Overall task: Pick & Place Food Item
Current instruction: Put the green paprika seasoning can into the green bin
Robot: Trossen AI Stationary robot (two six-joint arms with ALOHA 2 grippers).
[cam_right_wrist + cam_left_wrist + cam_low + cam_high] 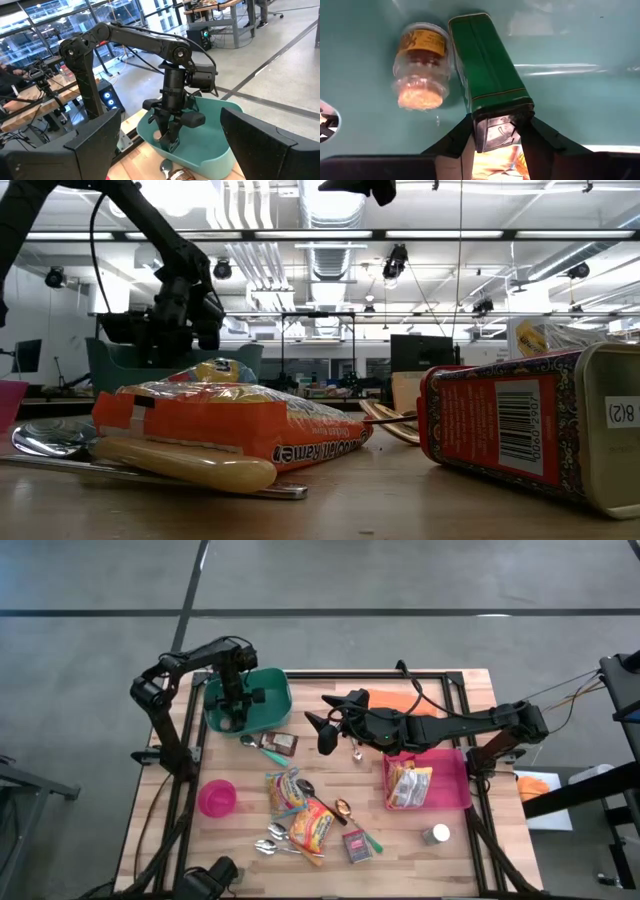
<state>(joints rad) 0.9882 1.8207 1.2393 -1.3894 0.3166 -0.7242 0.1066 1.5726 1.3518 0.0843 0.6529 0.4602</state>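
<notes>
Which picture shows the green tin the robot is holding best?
The left wrist view: the green tin fills the frame between the left gripper fingers, beside a small jar. The right wrist view shows only a glimpse; the high and low views hide it.

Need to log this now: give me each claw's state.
Left claw: shut on the green tin, inside the teal bowl.
Right claw: open, holding nothing, hovering above the table's middle.
</notes>
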